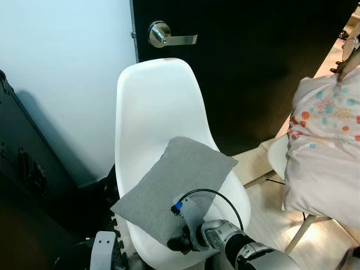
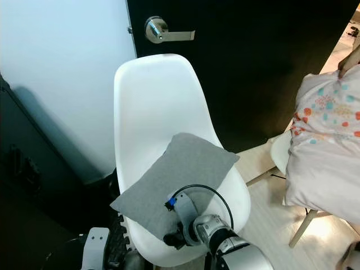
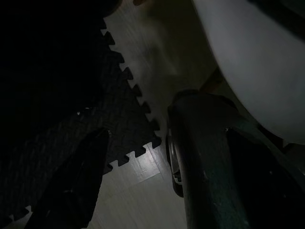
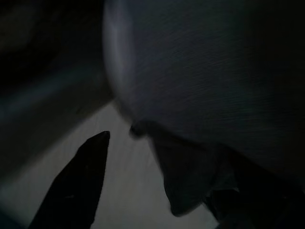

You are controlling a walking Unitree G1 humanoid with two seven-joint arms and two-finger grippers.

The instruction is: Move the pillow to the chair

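Observation:
A grey square pillow (image 1: 175,188) lies flat on the seat of the white shell chair (image 1: 154,104), with one corner over the seat's left edge. My right gripper (image 1: 180,242) is at the pillow's front edge, low over the seat. In the right wrist view its two black fingers (image 4: 78,186) stand open, with the pillow's edge (image 4: 200,86) just ahead of them and bare floor and a hanging corner of the pillow between them. My left arm (image 1: 104,247) hangs idle beside the chair, and its gripper (image 3: 138,191) is open over the floor.
A dark door with a silver lever handle (image 1: 169,36) stands behind the chair. A floral cushion (image 1: 326,140) rests on a second white chair at the right. A black case (image 1: 28,169) fills the left side. A dark foam mat (image 3: 95,119) covers the floor there.

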